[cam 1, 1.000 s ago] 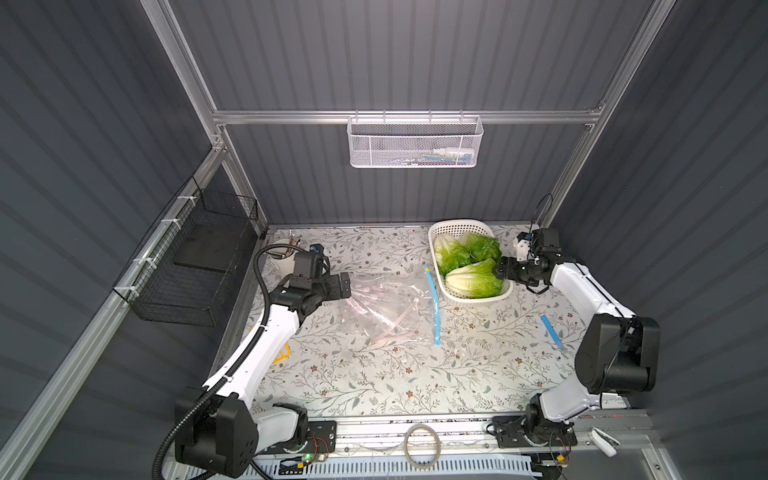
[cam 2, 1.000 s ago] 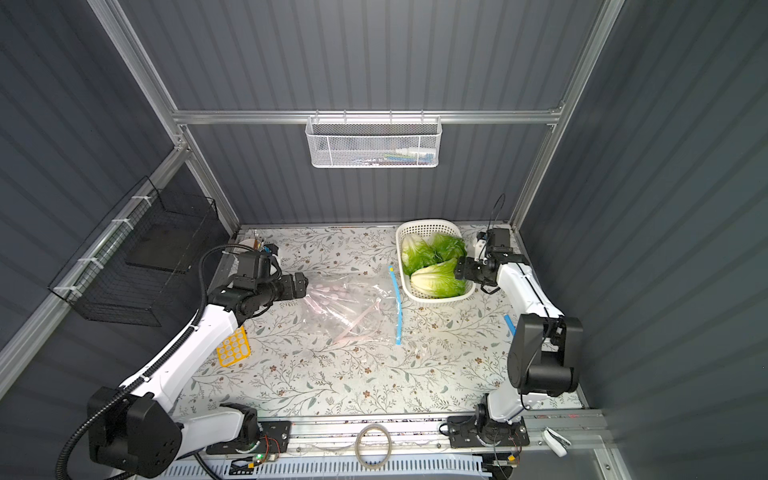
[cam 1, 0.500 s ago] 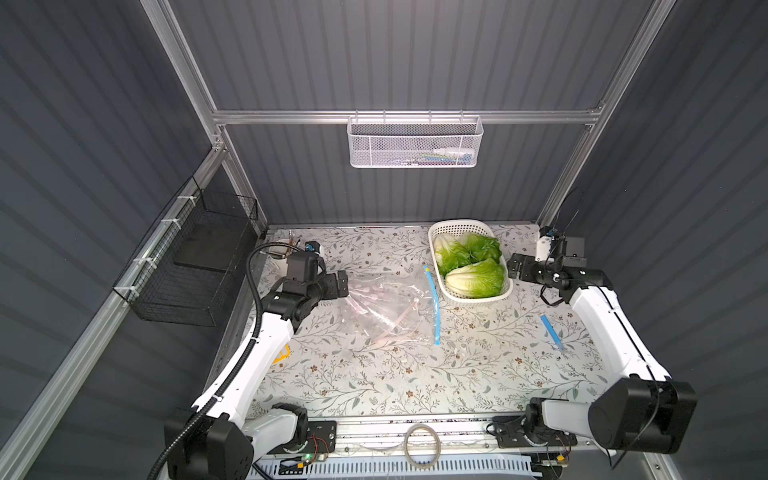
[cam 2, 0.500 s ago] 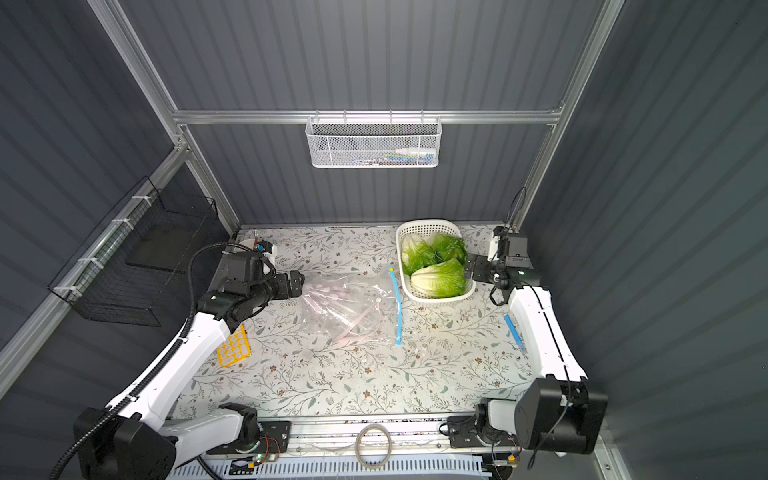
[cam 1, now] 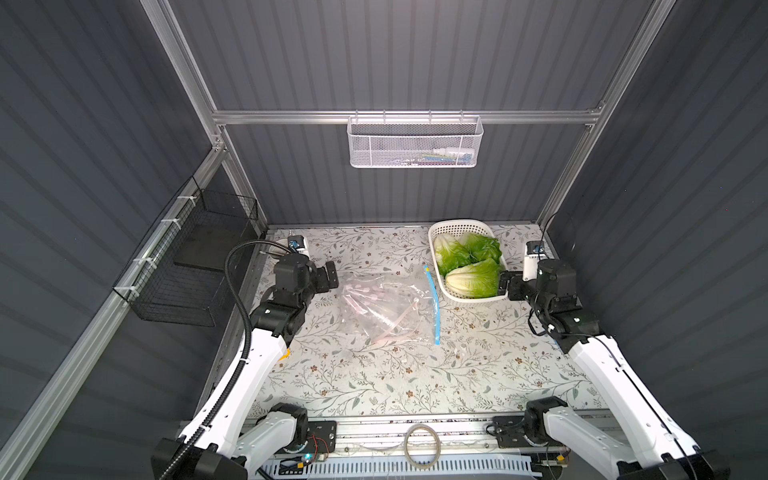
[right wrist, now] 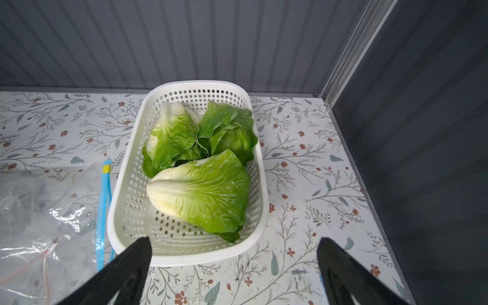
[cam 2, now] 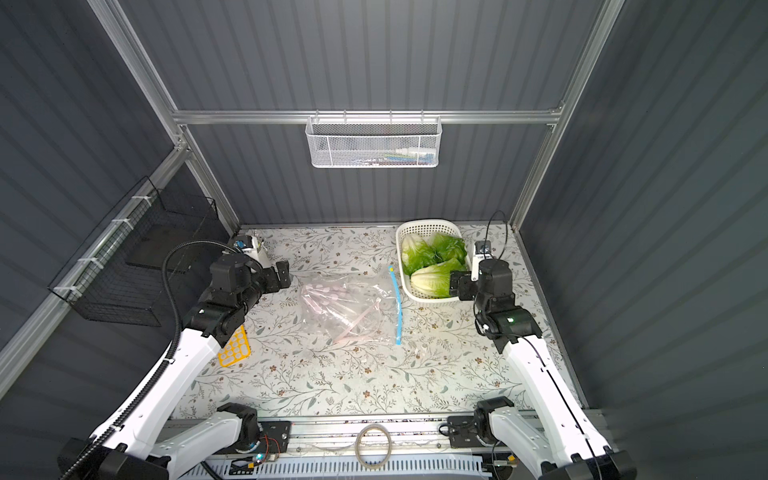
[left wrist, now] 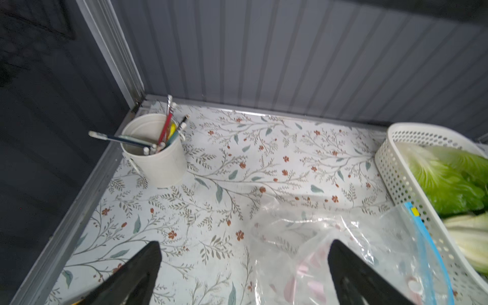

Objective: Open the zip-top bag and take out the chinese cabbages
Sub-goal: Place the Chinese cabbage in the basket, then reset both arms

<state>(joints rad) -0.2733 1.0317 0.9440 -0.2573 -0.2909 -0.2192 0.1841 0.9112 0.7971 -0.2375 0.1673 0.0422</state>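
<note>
Contents of the white perforated basket (right wrist: 200, 85): three chinese cabbages (right wrist: 200, 190), all lying inside it at the table's far right; each head is oval, with a white ribbed base grading through pale yellow-green to crinkled bright green tips; the nearest head (cam 1: 473, 282) lies crosswise at the basket's near end, with its white base towards the bag and its green tips towards the right arm; two further heads (cam 1: 451, 253) sit side by side behind it, touching one another, one showing a pale ribbed base, the second mostly folded green leaf. Zip-top bag (cam 1: 386, 307): clear crumpled film lying flat on the floral table (cam 1: 374, 374) just beside the basket, its blue zip strip (cam 1: 432, 303) along the edge facing the basket; pinkish lumps (cam 2: 320, 291) show through the film; no cabbage lies in it. Right gripper (right wrist: 233, 241): jaws spread wide, holding nothing, raised well above the table, short of the basket's near end and facing the nearest head. Left gripper (left wrist: 244, 244): jaws likewise spread wide and empty, at the bag's far side from the basket; one finger (left wrist: 351, 269) overlaps the film in the left wrist view, though contact cannot be told. Cream cup of pens (left wrist: 158, 158): far left corner, well apart from the bag.
</note>
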